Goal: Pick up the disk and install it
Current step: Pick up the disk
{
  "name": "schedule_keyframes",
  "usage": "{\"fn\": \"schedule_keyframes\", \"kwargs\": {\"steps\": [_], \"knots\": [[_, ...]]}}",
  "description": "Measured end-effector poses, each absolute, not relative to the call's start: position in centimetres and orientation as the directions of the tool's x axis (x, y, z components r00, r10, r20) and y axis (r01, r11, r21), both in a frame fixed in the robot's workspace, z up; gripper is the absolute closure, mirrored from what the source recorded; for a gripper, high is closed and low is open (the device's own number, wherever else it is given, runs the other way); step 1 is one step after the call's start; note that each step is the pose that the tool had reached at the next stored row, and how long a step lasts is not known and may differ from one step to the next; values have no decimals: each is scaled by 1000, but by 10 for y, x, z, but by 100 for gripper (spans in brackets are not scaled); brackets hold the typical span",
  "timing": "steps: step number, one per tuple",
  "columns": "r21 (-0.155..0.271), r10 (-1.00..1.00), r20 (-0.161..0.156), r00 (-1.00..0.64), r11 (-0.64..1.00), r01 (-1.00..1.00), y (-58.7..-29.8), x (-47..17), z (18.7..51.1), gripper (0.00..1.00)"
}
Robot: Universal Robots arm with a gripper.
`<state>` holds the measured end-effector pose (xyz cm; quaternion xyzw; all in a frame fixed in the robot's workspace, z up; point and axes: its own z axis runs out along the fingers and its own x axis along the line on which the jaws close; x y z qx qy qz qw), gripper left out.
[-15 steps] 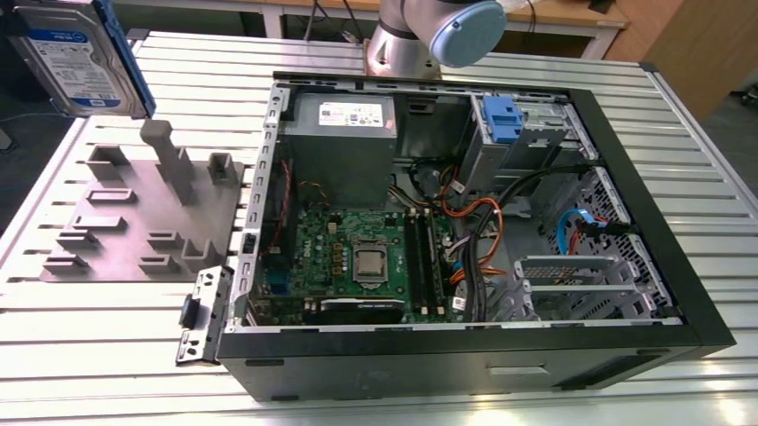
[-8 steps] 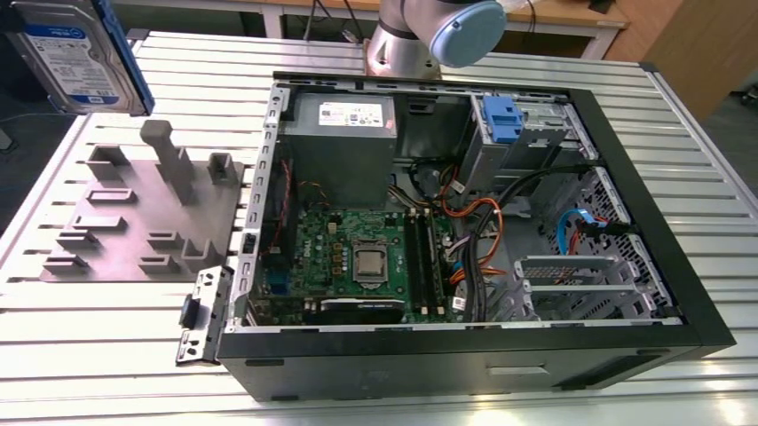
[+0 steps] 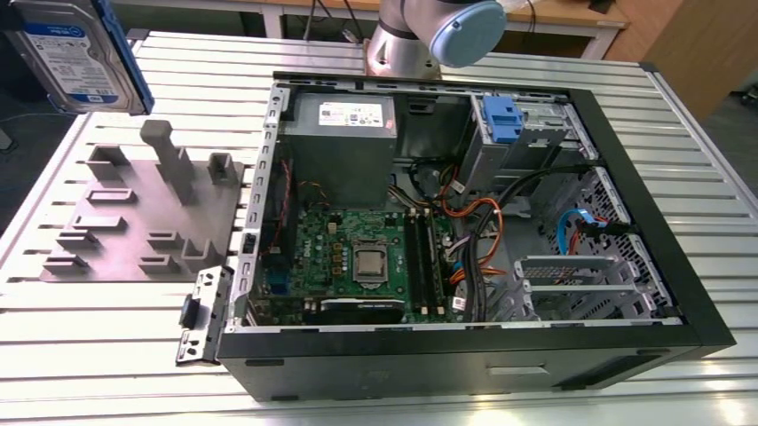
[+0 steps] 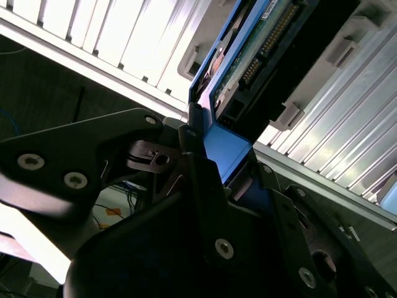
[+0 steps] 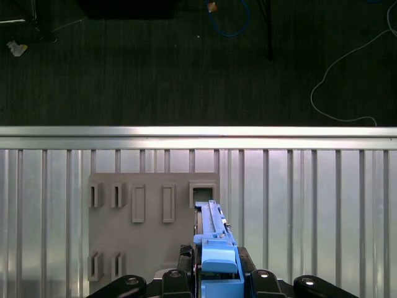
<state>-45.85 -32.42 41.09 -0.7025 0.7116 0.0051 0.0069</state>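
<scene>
The disk [image 3: 81, 53], silver-grey with a white-and-blue label and a blue bracket, hangs upright in the air at the exterior view's far left, above the table's edge and the grey fixture plate [image 3: 137, 222]. In the second wrist view my gripper [image 4: 226, 158] is shut on the blue bracket at the end of the disk [image 4: 260, 46], one dark finger [image 4: 193, 146] on each side. In the first wrist view the disk [image 5: 212, 233] shows edge-on, rising out of my gripper [image 5: 218, 279] over the fixture plate [image 5: 149, 242].
An open computer case [image 3: 663, 293] lies on the slatted metal table [image 3: 130, 355], with motherboard, cables, a grey power-supply box [image 3: 343, 133] and a drive bay with a blue latch [image 3: 502, 120]. The arm's base [image 3: 409, 40] stands behind the case. Dark floor lies beyond the table edge [image 5: 198, 131].
</scene>
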Motion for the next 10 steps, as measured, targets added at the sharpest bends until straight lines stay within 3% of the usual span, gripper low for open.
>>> {"fn": "schedule_keyframes", "kwargs": {"steps": [10], "knots": [[-2, -1000, -17, -13, 13, -1000, -324, -459, 414, 63]]}}
